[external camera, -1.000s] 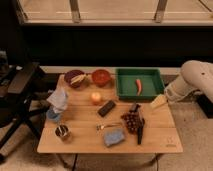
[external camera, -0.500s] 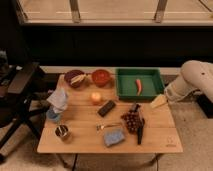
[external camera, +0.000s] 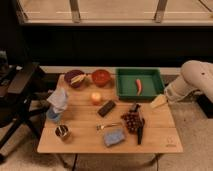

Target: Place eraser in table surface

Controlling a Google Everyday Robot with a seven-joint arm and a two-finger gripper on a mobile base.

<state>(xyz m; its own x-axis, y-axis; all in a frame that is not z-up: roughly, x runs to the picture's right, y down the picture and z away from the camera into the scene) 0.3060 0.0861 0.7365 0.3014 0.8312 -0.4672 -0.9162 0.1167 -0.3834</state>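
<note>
Nothing moved. Eraser [external camera: 106, 108] lies mid table surface [external camera: 85, 142], bare wood around it; gripper [external camera: 161, 100] sits at the right edge, cannot tell if open.

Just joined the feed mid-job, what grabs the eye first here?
The green tray sits back right on the table surface, a red item inside. The white arm enters from the right, its tool at the table's right edge. The eraser lies mid-table by the orange fruit.
</note>
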